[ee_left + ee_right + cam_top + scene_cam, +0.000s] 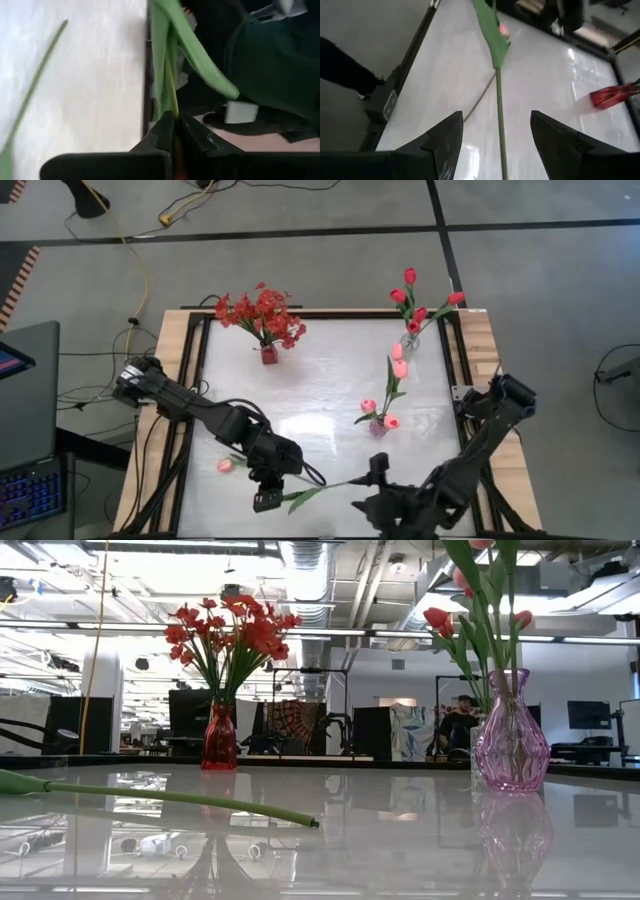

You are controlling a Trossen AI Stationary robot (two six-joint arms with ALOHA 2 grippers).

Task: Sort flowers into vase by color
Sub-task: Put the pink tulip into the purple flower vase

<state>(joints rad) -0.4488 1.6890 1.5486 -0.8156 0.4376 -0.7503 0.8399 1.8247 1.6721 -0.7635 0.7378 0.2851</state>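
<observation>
My left gripper (268,488) hangs over the table's near left part, shut on a green leafy flower stem (330,485) that runs toward the right. The blossom of this flower is hidden. My right gripper (376,472) is open at the stem's free end. In the right wrist view its fingers stand either side of the stem (498,120) without touching it. A pink tulip (225,465) lies on the table beside the left gripper, its stem (190,800) flat on the top. Neither gripper shows in the low view. My left gripper pinches the bare stem (172,107) between its two fingertips, just above the long leaves (200,55). The fingers slant down from the table's left. The flower is lifted clear of the table, and its stem reaches out sideways to the right gripper.
A red vase (268,355) with red sprays stands far left of centre. A clear vase (410,345) with red tulips is at the far right. A pink vase (378,427) with pink tulips sits right of centre. A dark frame rims the table (200,380).
</observation>
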